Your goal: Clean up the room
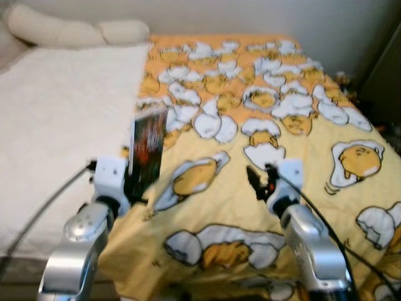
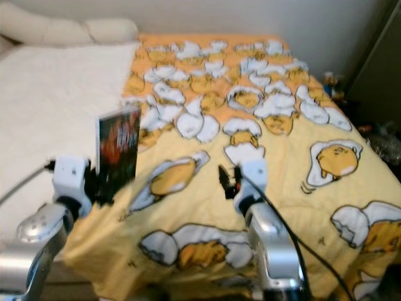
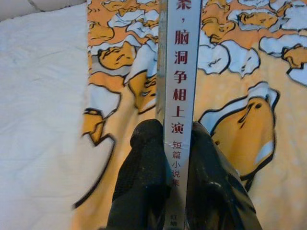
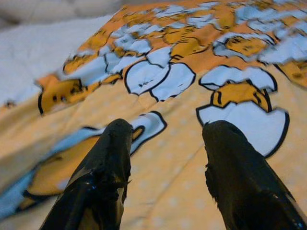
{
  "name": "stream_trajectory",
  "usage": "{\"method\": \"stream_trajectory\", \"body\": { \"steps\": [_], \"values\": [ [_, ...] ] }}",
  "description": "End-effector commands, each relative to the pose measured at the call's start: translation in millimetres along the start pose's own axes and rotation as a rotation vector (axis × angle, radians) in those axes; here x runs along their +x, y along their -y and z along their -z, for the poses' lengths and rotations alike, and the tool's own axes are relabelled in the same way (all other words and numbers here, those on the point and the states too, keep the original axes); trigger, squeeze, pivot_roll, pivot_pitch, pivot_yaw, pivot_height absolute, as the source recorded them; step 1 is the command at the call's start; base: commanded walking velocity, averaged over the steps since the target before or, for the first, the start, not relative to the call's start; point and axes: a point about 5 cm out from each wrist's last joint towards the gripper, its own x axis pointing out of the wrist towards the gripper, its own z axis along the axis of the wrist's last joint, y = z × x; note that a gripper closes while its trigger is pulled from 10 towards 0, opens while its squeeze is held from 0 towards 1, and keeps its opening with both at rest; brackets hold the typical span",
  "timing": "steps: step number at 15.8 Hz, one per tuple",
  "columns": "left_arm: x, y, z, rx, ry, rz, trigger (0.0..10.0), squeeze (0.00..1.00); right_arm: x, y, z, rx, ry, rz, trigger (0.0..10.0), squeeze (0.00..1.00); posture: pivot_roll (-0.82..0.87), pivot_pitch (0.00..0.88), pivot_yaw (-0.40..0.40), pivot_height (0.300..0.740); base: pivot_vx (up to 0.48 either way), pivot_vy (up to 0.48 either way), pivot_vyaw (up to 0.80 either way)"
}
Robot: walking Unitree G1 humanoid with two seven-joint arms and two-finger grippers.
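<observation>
My left gripper (image 1: 139, 188) is shut on a thin book (image 1: 148, 148) with a dark red-and-black cover, held upright above the left part of the bed. Along that gripper, the book's white spine (image 3: 181, 86) with red Chinese characters sits clamped between the two black fingers (image 3: 144, 172). My right gripper (image 1: 257, 182) hovers open over the yellow egg-print blanket (image 1: 263, 125), nothing between its fingers (image 4: 108, 163).
The bed has a white quilted sheet (image 1: 56, 119) on its left half and cream pillows (image 1: 69, 31) at the head. A dark piece of furniture (image 1: 385, 69) and some clutter stand to the right of the bed. A pale wall runs behind.
</observation>
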Motion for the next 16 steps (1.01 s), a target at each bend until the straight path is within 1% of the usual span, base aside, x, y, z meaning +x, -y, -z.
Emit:
{"method": "stream_trajectory", "body": {
  "steps": [1,3,4,6,9,13,16],
  "values": [
    [1.3,-2.0,-12.8,0.022,0.05,0.002,10.0,0.0,0.5,1.3,1.4,0.027,-0.014,0.008,10.0,0.0,-0.04,0.0,0.029,0.74,0.0,0.36,0.0],
    [1.8,-2.1,-13.2,0.025,0.046,0.008,10.0,0.0,1.7,1.4,-0.7,0.017,-0.012,0.02,10.0,0.0,-0.04,0.0,0.023,0.74,0.0,0.362,0.0],
    [2.4,-2.0,-13.0,0.029,0.042,0.01,10.0,0.0,2.8,1.4,-1.6,0.038,-0.006,0.033,10.0,0.0,-0.04,0.0,0.026,0.74,0.0,0.368,0.0],
    [2.8,0.1,-12.5,0.029,0.041,0.01,10.0,0.0,3.1,5.1,-1.4,0.035,0.007,0.061,10.0,0.0,-0.04,0.0,0.032,0.74,0.0,0.366,0.0],
    [2.1,-0.8,-11.9,0.029,0.038,0.007,10.0,0.0,3.5,5.5,-4.1,0.036,0.022,0.071,10.0,0.0,-0.04,0.0,0.036,0.74,0.0,0.366,0.0],
    [0.9,-3.0,-10.1,0.036,0.029,0.005,10.0,0.0,3.0,4.1,-2.0,0.045,0.015,0.077,10.0,0.0,-0.04,0.0,0.033,0.74,0.0,0.367,0.0],
    [0.8,-6.0,-10.2,0.045,0.026,0.002,10.0,0.0,4.1,1.4,-2.4,0.045,0.016,0.069,10.0,0.0,-0.04,0.0,0.034,0.74,0.0,0.373,-0.8]
  ]
}}
